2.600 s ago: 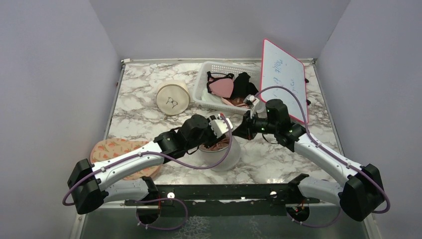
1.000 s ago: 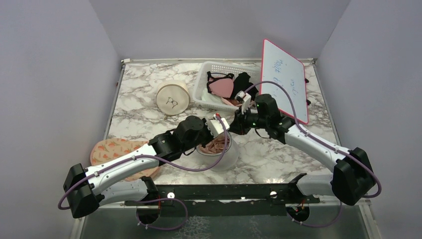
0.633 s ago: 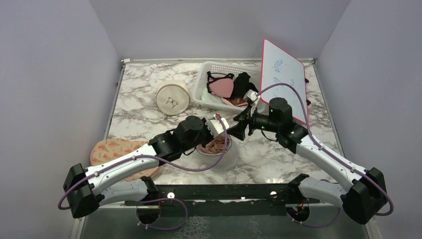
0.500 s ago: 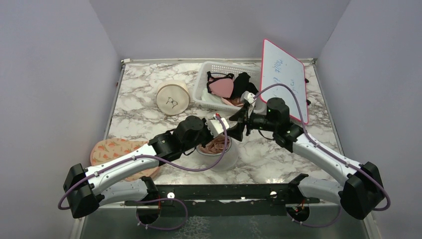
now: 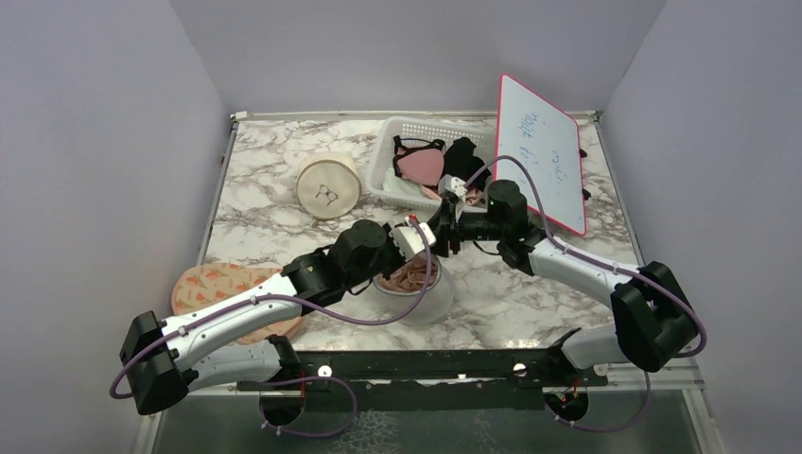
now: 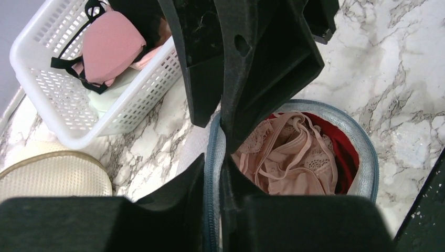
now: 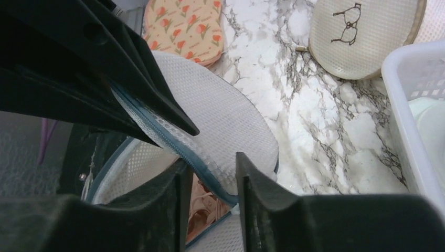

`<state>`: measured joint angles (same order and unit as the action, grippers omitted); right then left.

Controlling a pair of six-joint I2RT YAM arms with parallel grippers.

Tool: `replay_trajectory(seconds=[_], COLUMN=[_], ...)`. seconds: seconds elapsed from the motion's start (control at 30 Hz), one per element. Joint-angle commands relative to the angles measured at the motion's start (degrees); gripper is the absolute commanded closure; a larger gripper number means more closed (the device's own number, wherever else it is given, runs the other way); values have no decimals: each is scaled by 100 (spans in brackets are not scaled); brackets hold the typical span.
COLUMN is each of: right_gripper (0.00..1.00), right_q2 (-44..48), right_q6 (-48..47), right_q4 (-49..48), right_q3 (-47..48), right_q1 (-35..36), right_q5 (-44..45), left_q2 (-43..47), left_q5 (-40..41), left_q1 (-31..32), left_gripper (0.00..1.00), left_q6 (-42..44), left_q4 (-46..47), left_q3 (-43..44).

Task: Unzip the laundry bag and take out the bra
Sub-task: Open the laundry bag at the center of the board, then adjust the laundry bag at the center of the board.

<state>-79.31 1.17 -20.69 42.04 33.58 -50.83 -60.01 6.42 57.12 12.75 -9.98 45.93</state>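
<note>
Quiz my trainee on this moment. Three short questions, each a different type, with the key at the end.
1. True or false: the round white mesh laundry bag with the grey-blue zip ring is zipped shut.
2. What lies inside it? A) a peach lacy bra B) a black sock C) nothing
3. Fill in: the left gripper is shut on the bag's grey-blue ____ edge.
Key: 1 false; 2 A; 3 zip.

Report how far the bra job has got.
Done: the bag is unzipped, its lid lifted. In hand: left gripper pinches the rim; right gripper straddles the lid's edge. Left: the bra lies inside, not yet pulled out.
</note>
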Motion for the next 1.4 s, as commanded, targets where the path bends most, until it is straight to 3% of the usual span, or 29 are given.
replay_trajectory(seconds=[0.0,0.1,0.17,0.33,0.43,0.5,0.53,0.67,0.77,1.03,1.23,1.37], right_gripper=[73,91,96,95,94,86,77,54,42,33,31,31], right_q2=[-19,49,152,293,287,215,175,141,260,724,1388,1628], right_q6=[982,1863,2544,3706,4356,4649,4723,4626,4066,2163,1808,1784], right_q4=[-553,-864,-925,-266,271,511,702,1461,1946,4112,4546,4673], right_q3=[11,-236,-385,-522,-450,-401,-317,19,280,1072,1149,1218], right_q1=[-10,-11,-11,-17,-14,-11,-14,-10,-10,-10,-10,-10], right_q5=[261,550,988,2404,3053,3272,3328,3489,3412,3846,3757,3558], left_q2=[200,284,318,405,435,432,437,437,465,419,247,-64], left_q5=[326,495,667,993,1122,1159,1153,1147,1134,1070,992,1202], left_q1=[18,18,14,3,5,1,1,1,1,5,-4,-127], left_gripper=[86,70,58,38,34,33,32,32,32,27,15,5], left_q6=[1,-14,-34,-40,-49,-41,-44,-44,-41,-35,-302,-1351], left_q4=[108,110,121,160,171,172,167,148,142,141,130,-294], left_q3=[50,26,21,-18,-36,-40,-38,-40,-43,-50,-7,297])
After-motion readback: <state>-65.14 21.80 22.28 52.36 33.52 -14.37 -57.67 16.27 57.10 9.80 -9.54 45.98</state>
